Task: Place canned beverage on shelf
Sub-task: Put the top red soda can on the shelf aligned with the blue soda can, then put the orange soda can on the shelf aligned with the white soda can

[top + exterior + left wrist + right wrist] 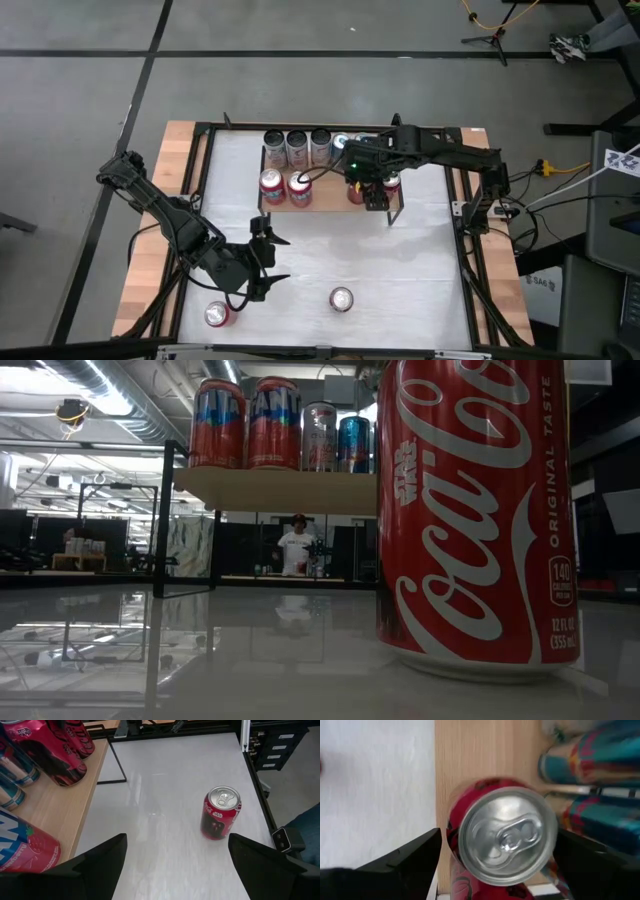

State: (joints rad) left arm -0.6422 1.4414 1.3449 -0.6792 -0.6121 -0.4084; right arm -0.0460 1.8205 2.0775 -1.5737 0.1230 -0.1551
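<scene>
A red Coca-Cola can (pixel 221 813) stands upright on the table well in front of the shelf (pixel 330 205), ahead and a little to the right of the left gripper (pixel 262 258), wide open, empty.

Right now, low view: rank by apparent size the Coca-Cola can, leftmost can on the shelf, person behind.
1. Coca-Cola can, largest only through nearness to the camera.
2. Leftmost can on the shelf.
3. Person, far back in the room.
</scene>
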